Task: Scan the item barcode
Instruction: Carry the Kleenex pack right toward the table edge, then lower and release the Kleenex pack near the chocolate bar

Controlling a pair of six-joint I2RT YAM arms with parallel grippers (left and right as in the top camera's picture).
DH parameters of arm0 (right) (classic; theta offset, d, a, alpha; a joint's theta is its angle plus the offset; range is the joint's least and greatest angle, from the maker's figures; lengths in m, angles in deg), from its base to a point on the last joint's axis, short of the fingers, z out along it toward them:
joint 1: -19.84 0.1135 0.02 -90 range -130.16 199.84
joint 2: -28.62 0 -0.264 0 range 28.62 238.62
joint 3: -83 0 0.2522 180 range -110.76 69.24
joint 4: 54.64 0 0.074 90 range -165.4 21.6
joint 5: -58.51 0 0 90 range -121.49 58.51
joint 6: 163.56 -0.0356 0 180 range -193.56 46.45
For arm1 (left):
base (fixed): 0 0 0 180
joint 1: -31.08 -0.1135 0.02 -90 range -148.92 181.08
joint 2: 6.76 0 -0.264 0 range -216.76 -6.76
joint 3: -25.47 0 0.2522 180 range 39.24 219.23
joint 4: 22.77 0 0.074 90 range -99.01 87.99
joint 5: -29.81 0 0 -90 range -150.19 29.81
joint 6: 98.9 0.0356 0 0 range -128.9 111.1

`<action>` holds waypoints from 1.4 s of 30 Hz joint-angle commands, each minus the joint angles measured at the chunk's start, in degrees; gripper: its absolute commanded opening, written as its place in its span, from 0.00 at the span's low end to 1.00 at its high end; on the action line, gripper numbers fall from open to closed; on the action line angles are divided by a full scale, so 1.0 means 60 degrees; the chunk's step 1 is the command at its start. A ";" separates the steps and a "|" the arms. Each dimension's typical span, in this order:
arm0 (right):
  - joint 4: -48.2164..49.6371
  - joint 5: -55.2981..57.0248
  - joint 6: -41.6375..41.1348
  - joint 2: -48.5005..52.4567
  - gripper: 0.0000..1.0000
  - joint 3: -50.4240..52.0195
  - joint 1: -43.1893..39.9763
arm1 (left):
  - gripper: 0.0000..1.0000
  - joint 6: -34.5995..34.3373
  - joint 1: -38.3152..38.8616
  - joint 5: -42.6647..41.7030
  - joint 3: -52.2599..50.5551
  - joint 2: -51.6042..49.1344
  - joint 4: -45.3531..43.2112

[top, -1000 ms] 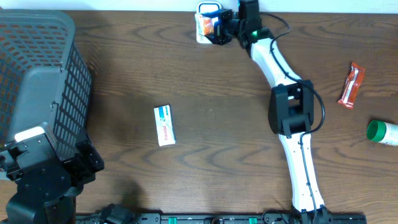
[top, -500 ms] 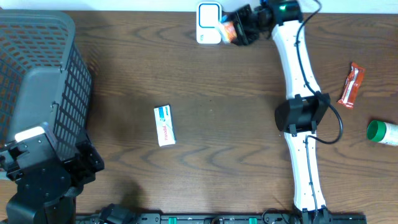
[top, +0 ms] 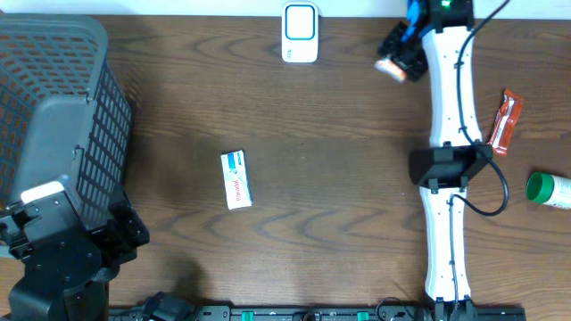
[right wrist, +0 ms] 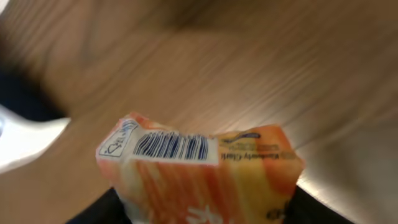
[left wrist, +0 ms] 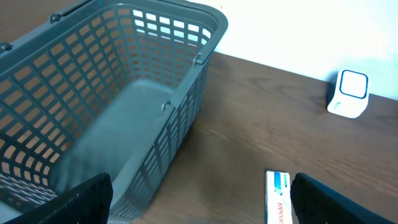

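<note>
Right gripper: the right gripper (top: pixel 399 59) is squeezed onto an orange tissue packet (right wrist: pixel 208 177). A dark finger (right wrist: pixel 93 211) shows at each bottom corner of the packet.
Where the packet is: in that hand, up off the table (top: pixel 339 178), near the far edge.
Barcode: the barcode (right wrist: pixel 171 147) is on the packet end that faces the hand's own camera.
Scanner: the white scanner (top: pixel 300 33) stands off to this hand's left, well apart from it.
Done: the packet is picked up and held.
Left to do: I think the packet has to be put down on the right side. I cannot tell whether a scan has happened.
Left gripper: the left gripper (left wrist: pixel 199 210) is spread wide and holds nothing.
Near the left hand: a white box (left wrist: pixel 278 198) lies just ahead. The grey basket (left wrist: pixel 205 68) is ahead on its left.
Far from both hands: a red snack bar (top: pixel 504 122) and a green-capped bottle (top: pixel 547 190) lie out on the right side.
Only the right wrist view shows: the barcode lines.
Only the overhead view shows: the gap between packet and scanner.
The left wrist and overhead views both show: the inside of the basket.
</note>
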 commanded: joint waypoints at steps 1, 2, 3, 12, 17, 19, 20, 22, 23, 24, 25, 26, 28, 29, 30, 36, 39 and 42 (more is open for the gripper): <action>-0.0040 0.2262 0.0350 -0.0131 0.52 0.0062 -0.0550 | 0.91 -0.0051 -0.0040 0.0084 0.0080 0.0022 -0.0033; -0.0040 0.2583 0.0525 -0.0171 0.52 0.0062 -0.0637 | 0.91 -0.0051 -0.0040 0.0084 0.0080 0.0022 -0.0033; -0.0040 0.2852 0.0663 -0.0208 0.53 0.0062 -0.0707 | 0.92 -0.0051 -0.0040 0.0084 0.0080 0.0022 -0.0033; -0.0040 0.4462 0.1395 -0.0350 0.59 0.0321 -0.1639 | 0.91 -0.0051 -0.0040 0.0084 0.0080 0.0022 -0.0033; -0.0036 0.5814 0.1690 -0.0350 0.59 0.1049 -0.2546 | 0.91 -0.0051 -0.0040 0.0084 0.0080 0.0022 -0.0033; -0.0036 0.6623 0.1712 -0.0350 0.59 0.1508 -0.2987 | 0.91 -0.0051 -0.0040 0.0084 0.0080 0.0022 -0.0033; -0.0036 0.6867 0.1705 -0.0350 0.58 0.1749 -0.3206 | 0.91 -0.0051 -0.0040 0.0084 0.0080 0.0022 -0.0033; -0.0033 0.6859 0.1439 -0.0350 0.56 0.2167 -0.3687 | 0.91 -0.0051 -0.0040 0.0084 0.0080 0.0022 -0.0033; -0.0011 0.6692 0.1268 -0.0350 0.54 0.2379 -0.3931 | 0.91 -0.0051 -0.0040 0.0084 0.0080 0.0022 -0.0033; 0.0076 0.6499 0.1249 -0.0350 0.51 0.2605 -0.4171 | 0.91 -0.0051 -0.0040 0.0084 0.0080 0.0022 -0.0033; 0.0153 0.6349 0.1249 -0.0350 0.50 0.2812 -0.4401 | 0.91 -0.0051 -0.0040 0.0084 0.0080 0.0022 -0.0033; 0.0237 0.6222 0.1249 -0.0350 0.51 0.3096 -0.4685 | 0.91 -0.0051 -0.0040 0.0084 0.0080 0.0022 -0.0033; 0.0368 0.6109 0.1253 -0.0350 0.54 0.3519 -0.5020 | 0.91 -0.0051 -0.0040 0.0084 0.0080 0.0022 -0.0033; 0.0437 0.6051 0.1249 -0.0350 0.59 0.3734 -0.5187 | 0.91 -0.0051 -0.0040 0.0084 0.0080 0.0022 -0.0033; 0.0543 0.5971 0.1249 -0.0350 0.66 0.3996 -0.5366 | 0.92 -0.0051 -0.0040 0.0084 0.0080 0.0022 -0.0033; 0.1067 0.5227 0.1982 -0.0368 0.99 0.4277 -0.6043 | 0.91 -0.0051 -0.0040 0.0084 0.0080 0.0022 -0.0033; 0.1035 0.5115 0.2371 -0.0390 0.99 0.3504 -0.6149 | 0.92 -0.0051 -0.0040 0.0084 0.0080 0.0022 -0.0033; 0.0900 0.4452 0.2605 -0.0499 0.99 0.2419 -0.6135 | 0.91 -0.0051 -0.0040 0.0084 0.0080 0.0022 -0.0033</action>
